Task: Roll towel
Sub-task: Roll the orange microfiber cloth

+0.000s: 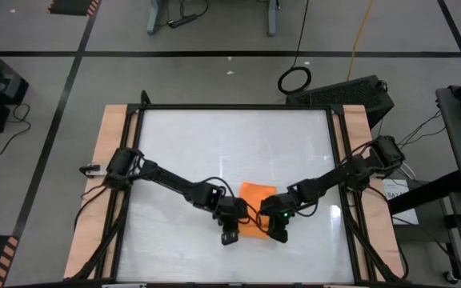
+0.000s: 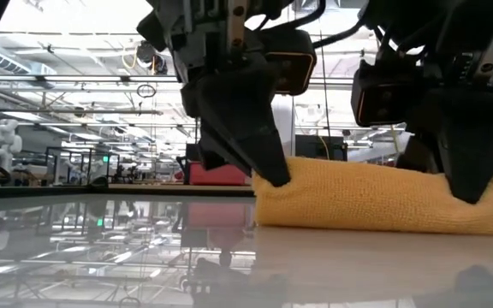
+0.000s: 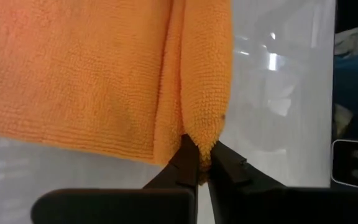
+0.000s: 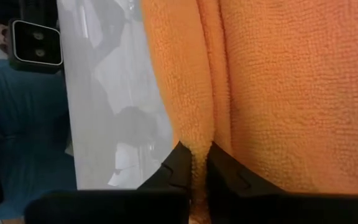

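The towel [image 2: 375, 195] lies partly rolled on the table [image 1: 214, 144]; the left gripper [image 3: 202, 167] and right gripper [image 4: 199, 167] each pinch its folded near edge

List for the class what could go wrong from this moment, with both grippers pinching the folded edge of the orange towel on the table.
1. The left gripper and right gripper each pinch only a thin bit of the towel; it could slip out of either.
2. If one gripper moves ahead of the other, the roll may come out skewed.
3. The table looks glossy, so the flat part may slide rather than roll.
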